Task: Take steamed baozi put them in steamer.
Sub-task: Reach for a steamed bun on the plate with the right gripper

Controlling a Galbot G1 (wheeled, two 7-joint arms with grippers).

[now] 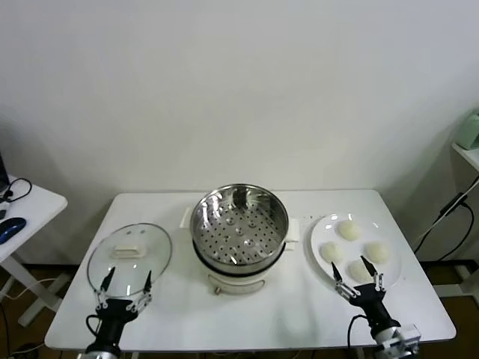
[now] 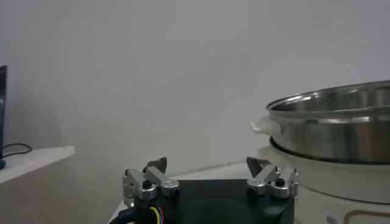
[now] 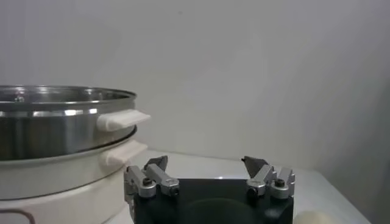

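Several cream-white baozi (image 1: 347, 229) lie on a flat white plate (image 1: 317, 233) at the table's right. The shiny steel steamer (image 1: 239, 224), its perforated bottom bare, sits on a white cooker base at the centre and shows in both wrist views (image 2: 332, 125) (image 3: 61, 122). My right gripper (image 1: 358, 276) (image 3: 206, 164) is open, high over the front edge of the plate, well above the nearest baozi (image 1: 358, 270), nothing between its fingers. One baozi (image 3: 317, 218) peeks beside it. My left gripper (image 1: 127, 283) (image 2: 206, 165) is open over the near rim of the glass lid.
A round glass lid (image 1: 129, 256) with a white handle lies flat on the white table (image 1: 284, 318) left of the steamer. A side table (image 1: 22, 213) with a mouse and cable stands at far left. A cable hangs off the right.
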